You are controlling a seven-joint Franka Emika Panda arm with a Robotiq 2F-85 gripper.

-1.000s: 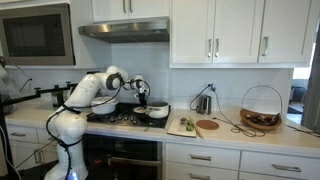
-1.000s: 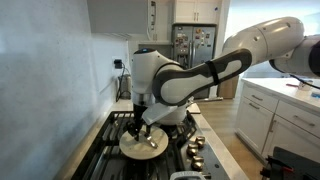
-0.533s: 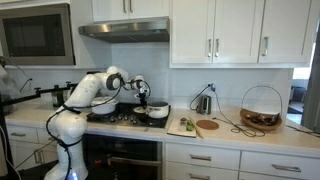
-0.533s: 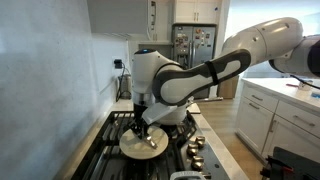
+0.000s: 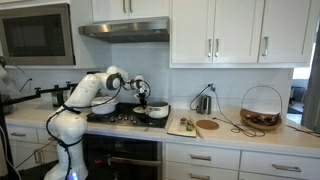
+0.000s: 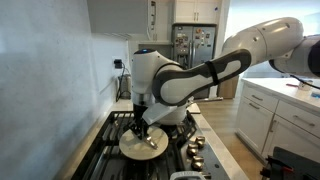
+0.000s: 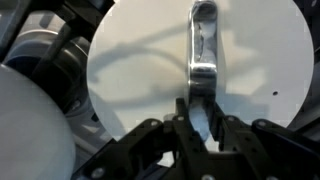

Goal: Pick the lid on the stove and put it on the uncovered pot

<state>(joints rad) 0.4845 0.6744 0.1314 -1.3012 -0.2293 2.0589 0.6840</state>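
The lid [image 7: 140,80] is a round pale disc with a shiny metal handle [image 7: 203,45]; in the wrist view it fills most of the frame. My gripper [image 7: 200,120] is shut on the near end of that handle, with the jaws pressed against both its sides. In an exterior view the lid [image 6: 143,145] lies flat on the stove [image 6: 110,150] grates under my gripper [image 6: 140,128]. A silvery round rim [image 7: 45,70] left of the lid looks like part of the stove, mostly cut off. A whitish pot [image 5: 157,110] stands on the stove [image 5: 125,118] beside my gripper [image 5: 143,100].
A pale rounded surface [image 7: 28,135] fills the lower left of the wrist view, close to the lid. Silvery knobs [image 6: 195,150] line the stove's front edge. A kettle [image 5: 203,103], a cutting board [image 5: 183,127] and a wire basket [image 5: 261,110] stand on the counter beyond the stove.
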